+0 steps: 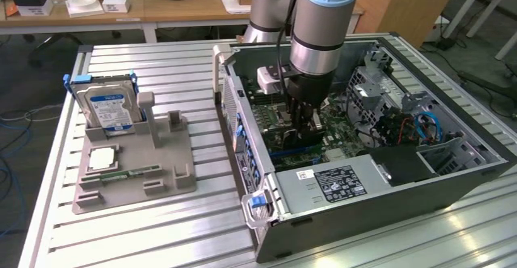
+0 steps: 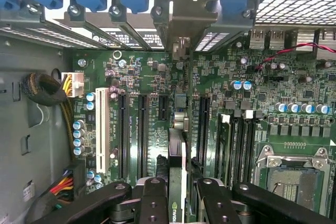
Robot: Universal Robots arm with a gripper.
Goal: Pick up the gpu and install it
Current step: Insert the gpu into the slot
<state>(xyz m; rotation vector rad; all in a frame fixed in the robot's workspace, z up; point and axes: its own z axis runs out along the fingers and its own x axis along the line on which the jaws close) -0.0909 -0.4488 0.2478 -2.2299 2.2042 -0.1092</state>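
Aluminium bench (image 1: 145, 238) carries an open PC case (image 1: 364, 219) at 3 o'clock from the grey parts fixture (image 1: 137, 165) in the exterior view. Gripper (image 1: 304, 130), inside the case, clamps the gpu (image 2: 177, 148) edge-on over the motherboard (image 2: 294, 77) slots. Insertion appears in hand; seating calls for connector square over its slot, then straight pressure.

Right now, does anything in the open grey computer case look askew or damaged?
Nothing stands out. The thin dark gpu card stands edge-on in the black gripper, parallel to the slots of the green motherboard.
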